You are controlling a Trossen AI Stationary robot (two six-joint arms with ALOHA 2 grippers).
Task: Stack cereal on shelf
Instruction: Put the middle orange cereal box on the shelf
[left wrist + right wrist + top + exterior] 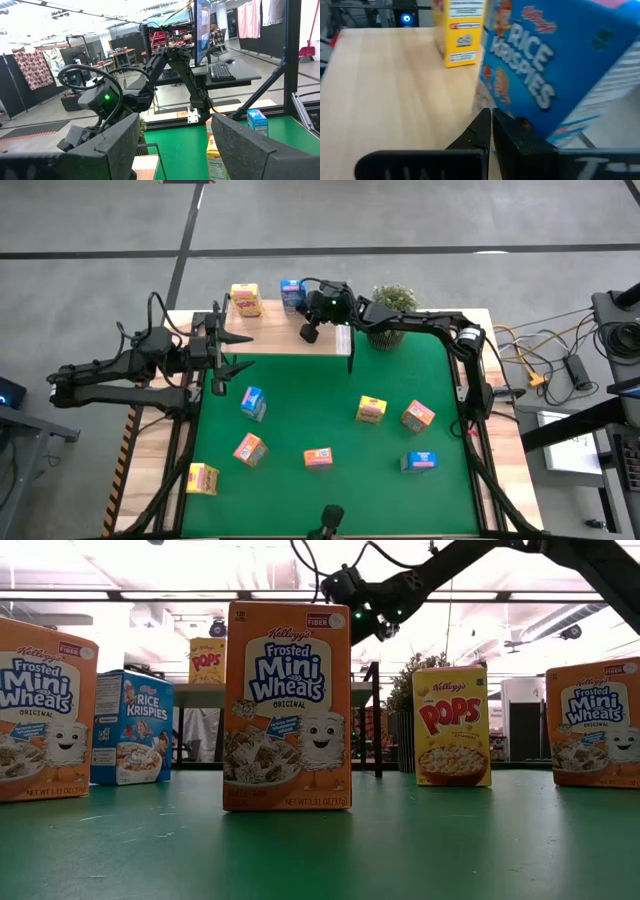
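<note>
**Two boxes on shelf, seven on the mat**

Left to right, overhead. My left gripper (238, 352) hovers at the shelf's (270, 335) left end, fingers apart, nothing between them. Yellow box (246, 300) and blue box (292, 294) stand at the shelf's back edge, yellow left of blue. My right gripper (309, 333) sits over the shelf just right of the blue box, fingers pressed together, holding nothing. Potted plant (391, 315) beside the shelf's right end.

On the green mat (330, 420): a yellow box (203, 478) near left, orange-red (250, 449), blue (254, 403), orange-red (318, 459), yellow (371, 410), orange-red (417, 416), blue (419, 461).

Overhead can't read the prints. Low view does: orange-red is Frosted Mini Wheats (288, 706), blue is Rice Krispies (132, 727), yellow is Pops (452, 726); all upright there. It hides the mat layout.

Right wrist view: shut fingertips (490, 127) over bare light wood, right at the Rice Krispies box (555, 65), which looks tilted here; contact unclear.

Left wrist view: my spread fingers (250, 150), right arm (165, 70) beyond.
</note>
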